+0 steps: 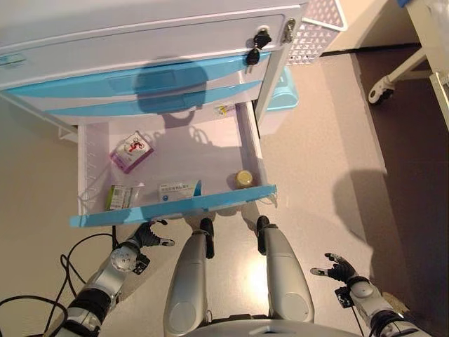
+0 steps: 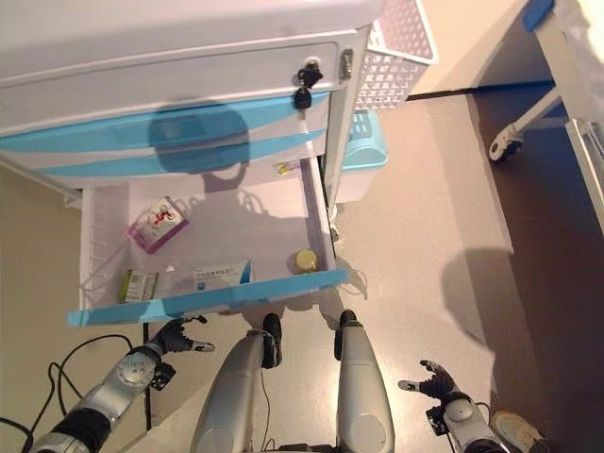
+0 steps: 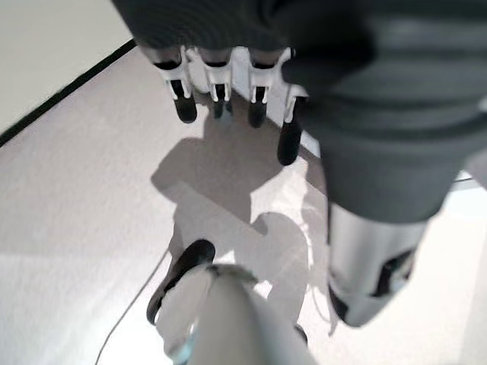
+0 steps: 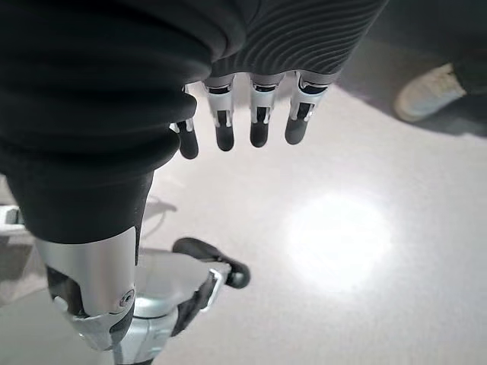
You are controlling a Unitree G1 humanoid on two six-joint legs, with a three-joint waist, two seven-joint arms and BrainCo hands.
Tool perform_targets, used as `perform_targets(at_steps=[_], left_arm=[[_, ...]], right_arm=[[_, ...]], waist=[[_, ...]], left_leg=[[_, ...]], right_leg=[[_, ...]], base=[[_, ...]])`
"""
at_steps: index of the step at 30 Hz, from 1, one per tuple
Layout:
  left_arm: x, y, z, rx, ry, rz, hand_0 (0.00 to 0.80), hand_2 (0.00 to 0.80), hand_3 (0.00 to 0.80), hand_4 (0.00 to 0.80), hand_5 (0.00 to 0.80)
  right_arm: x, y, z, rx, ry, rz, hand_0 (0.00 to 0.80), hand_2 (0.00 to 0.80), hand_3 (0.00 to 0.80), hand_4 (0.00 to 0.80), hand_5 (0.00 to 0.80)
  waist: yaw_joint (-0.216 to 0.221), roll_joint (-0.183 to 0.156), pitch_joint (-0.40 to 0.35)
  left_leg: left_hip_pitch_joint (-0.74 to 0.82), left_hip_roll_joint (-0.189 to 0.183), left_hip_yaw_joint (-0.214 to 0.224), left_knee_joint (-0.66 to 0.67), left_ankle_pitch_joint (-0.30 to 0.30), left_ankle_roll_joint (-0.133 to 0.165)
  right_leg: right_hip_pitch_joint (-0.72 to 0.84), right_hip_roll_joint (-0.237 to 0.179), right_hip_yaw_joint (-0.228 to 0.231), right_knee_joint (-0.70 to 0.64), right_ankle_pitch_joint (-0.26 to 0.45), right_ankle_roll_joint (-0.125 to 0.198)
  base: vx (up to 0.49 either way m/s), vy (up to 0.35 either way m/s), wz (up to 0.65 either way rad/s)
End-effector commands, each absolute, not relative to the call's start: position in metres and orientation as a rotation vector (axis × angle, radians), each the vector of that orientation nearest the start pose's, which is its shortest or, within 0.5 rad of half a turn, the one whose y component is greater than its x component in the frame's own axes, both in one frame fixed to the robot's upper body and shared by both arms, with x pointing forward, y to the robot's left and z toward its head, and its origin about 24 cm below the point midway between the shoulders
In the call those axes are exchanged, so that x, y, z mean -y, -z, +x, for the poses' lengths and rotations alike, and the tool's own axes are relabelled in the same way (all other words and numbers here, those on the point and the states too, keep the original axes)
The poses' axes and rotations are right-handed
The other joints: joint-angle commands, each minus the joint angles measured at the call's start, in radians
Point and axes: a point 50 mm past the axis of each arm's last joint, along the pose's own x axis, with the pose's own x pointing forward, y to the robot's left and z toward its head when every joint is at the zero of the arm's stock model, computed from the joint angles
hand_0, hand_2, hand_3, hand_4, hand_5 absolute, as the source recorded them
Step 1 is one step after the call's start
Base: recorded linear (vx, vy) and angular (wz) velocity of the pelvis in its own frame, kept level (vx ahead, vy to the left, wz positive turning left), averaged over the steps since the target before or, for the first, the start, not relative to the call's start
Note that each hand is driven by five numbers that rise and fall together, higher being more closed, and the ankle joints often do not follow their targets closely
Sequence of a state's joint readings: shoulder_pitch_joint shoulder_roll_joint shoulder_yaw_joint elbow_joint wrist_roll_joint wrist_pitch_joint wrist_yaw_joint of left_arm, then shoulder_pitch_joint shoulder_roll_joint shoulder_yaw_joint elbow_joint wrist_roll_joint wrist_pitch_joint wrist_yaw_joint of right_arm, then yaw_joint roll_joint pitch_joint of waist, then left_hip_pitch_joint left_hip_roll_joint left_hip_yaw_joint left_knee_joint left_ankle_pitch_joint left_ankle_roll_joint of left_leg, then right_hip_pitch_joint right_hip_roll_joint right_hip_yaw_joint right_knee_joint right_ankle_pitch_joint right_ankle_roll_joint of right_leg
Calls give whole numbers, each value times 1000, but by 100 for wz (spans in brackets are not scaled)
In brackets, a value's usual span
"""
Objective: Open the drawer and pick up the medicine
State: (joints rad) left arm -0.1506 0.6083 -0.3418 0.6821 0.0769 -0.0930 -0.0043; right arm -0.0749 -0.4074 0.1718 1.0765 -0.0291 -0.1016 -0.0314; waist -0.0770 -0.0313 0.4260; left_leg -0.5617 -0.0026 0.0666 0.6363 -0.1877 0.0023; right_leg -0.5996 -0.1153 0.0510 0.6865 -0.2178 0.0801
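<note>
Drawer stands open, medicine box inside near its front; left hand just below, right hand well apart, both relaxed and empty.

One white cabinet with three blue-fronted drawers: two shut drawers, and one open drawer. Inside the open drawer lie five medicine items: one pink-edged packet, one green box, one white and blue box, one small round yellow-capped jar, and one small yellow and white item. One set of keys hangs from the cabinet lock. Two baskets stand beside the cabinet: one white basket and one pale blue basket. Two robot hands show: the left hand and the right hand.
</note>
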Motion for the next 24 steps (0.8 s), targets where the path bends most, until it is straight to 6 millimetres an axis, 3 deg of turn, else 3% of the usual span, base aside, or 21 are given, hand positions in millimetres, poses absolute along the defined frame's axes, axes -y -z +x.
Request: perform_targets(at_steps=[1, 9, 19, 24], left_arm=[[-287, 1, 267, -363, 68, 850, 0, 0, 0, 0, 0], [-316, -41, 291, -288, -77, 907, 0, 0, 0, 0, 0], [-340, -110, 319, -107, -293, 938, 0, 0, 0, 0, 0], [-340, -122, 323, -34, -386, 958, 0, 0, 0, 0, 0]], right_arm=[[298, 122, 135, -1004, 70, -551, 0, 0, 0, 0, 0], [295, 122, 136, -1003, 70, -540, 0, 0, 0, 0, 0], [283, 126, 137, -991, 36, -517, 0, 0, 0, 0, 0], [275, 128, 139, -974, 31, -505, 0, 0, 0, 0, 0]], waist=[[-19, 3, -61], [-35, -6, -64], [-49, -21, -68], [-49, -30, -70]], left_leg=[[60, -37, 40, -64, -18, 59], [57, -26, 74, -51, -33, 67], [32, -20, 87, -30, -50, 75], [21, -22, 86, -27, -51, 75]], right_leg=[[1, 8, 15, -144, 116, 14], [-11, 23, 55, -154, 123, 22], [-38, 32, 77, -150, 126, 26], [-44, 32, 76, -150, 129, 26]], base=[[35, 32, -25], [30, 20, -22], [8, 2, -3], [-5, -6, -2]])
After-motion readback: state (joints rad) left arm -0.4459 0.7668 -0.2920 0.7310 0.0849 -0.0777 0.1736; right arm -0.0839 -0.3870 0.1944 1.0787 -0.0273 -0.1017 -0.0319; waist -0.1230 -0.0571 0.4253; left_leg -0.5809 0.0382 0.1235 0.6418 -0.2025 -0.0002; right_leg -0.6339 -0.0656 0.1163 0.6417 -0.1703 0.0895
